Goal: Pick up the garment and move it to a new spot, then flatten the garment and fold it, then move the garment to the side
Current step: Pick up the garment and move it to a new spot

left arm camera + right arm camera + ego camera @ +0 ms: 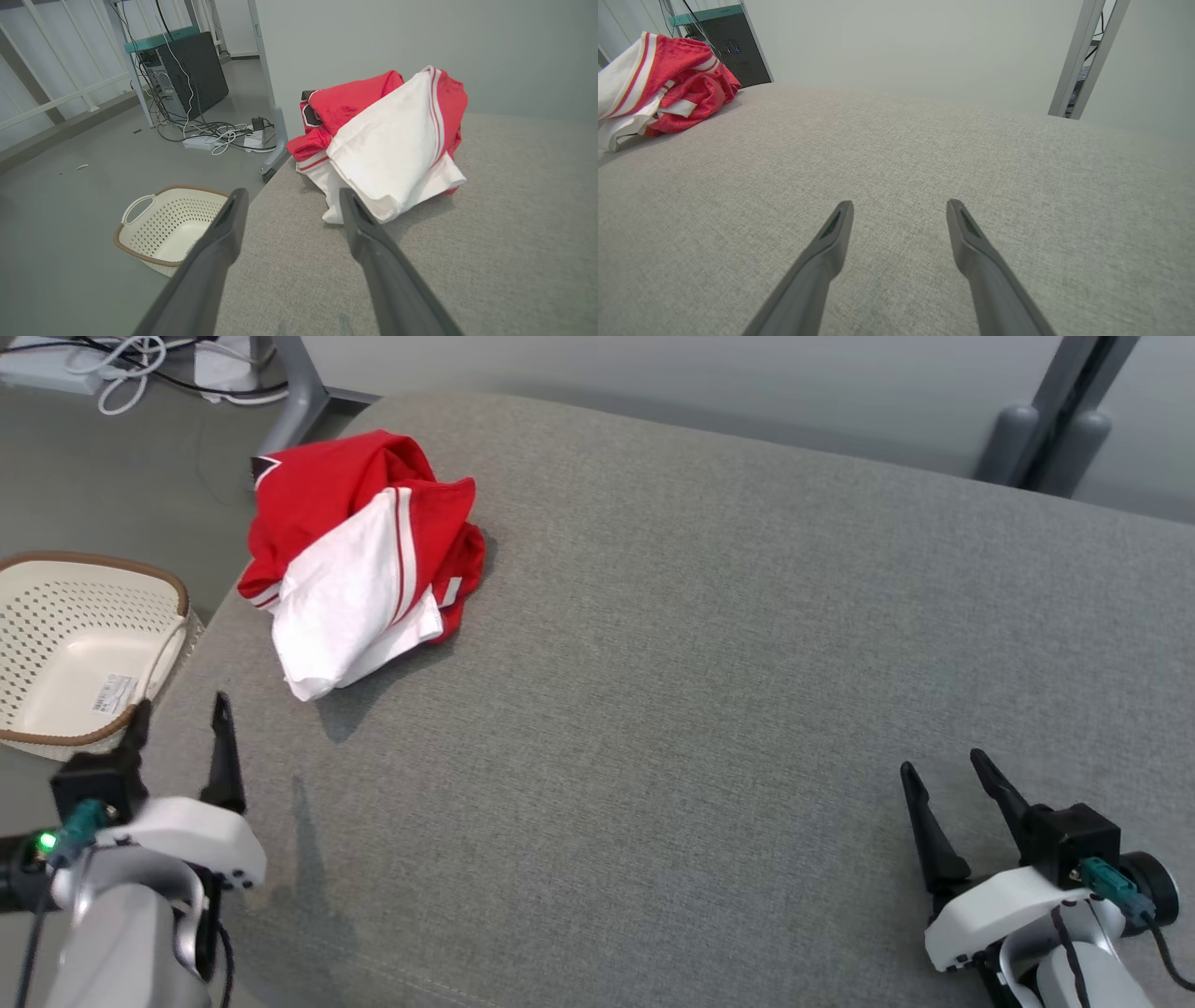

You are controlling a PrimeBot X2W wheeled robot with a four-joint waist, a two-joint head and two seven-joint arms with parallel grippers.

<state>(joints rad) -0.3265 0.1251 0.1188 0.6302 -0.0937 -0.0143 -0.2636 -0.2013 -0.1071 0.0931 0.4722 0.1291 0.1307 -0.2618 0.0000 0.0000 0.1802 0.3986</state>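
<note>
**Garment (359, 555) far left, nearer left gripper (182, 702)**

Lies bunched, red and white, at the cushion's (700, 663) far-left corner, by the edge above the basket (93, 560). Sits ahead of the left gripper, slightly rightward, long axis slanting from far to near, roughly toward it. Leaves the right gripper (941, 761) well apart across bare cushion. Shows both spread wide, holding nothing. Favours, seemingly, a left-arm reach.

Grey cushion (709, 709), grey floor (121, 476), pale wall (653, 383) behind.
</note>
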